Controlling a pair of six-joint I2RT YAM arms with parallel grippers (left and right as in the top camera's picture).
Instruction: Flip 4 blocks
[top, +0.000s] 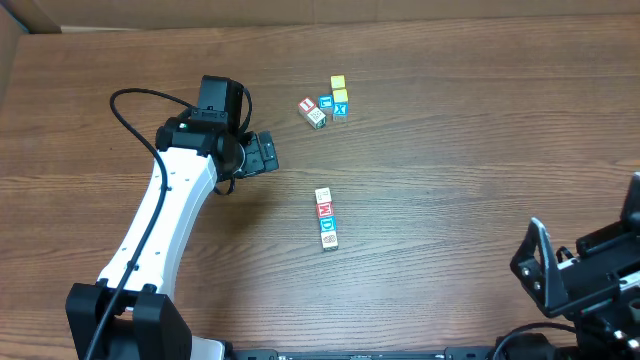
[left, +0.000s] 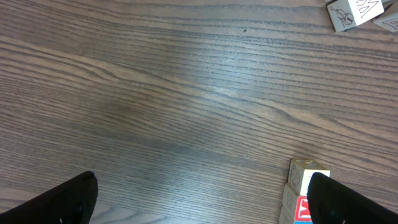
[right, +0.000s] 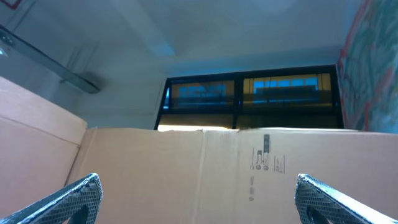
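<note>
The four blocks (top: 326, 218) lie in a tight row near the middle of the desk (top: 450, 150), running from the far side toward the near edge and touching one another. In order they are a cream cube (top: 323, 194), a red-faced cube (top: 324, 208), a blue-faced cube (top: 327, 225) and a tan cube (top: 330, 241). They are tiny wooden alphabet cubes with printed faces, and some of the letters can be read from above.

No flip looks begun. The left gripper (top: 268, 155) hangs released with its jaws wide over bare wood, left of the row's far end and holding nothing. Its wrist view catches the cream cube just beside the right finger.

To flip well, it should probably start with that end cube. It should straddle only that one, pinch its side faces, lift it clear of the red neighbour and roll it onto another face without nudging the row.

A loose cluster of cubes (top: 327, 103) sits nearer the far edge. The right gripper (top: 540, 262) waits at the near right corner, jaws spread and empty, tilted up toward a cardboard box (right: 205, 174).
</note>
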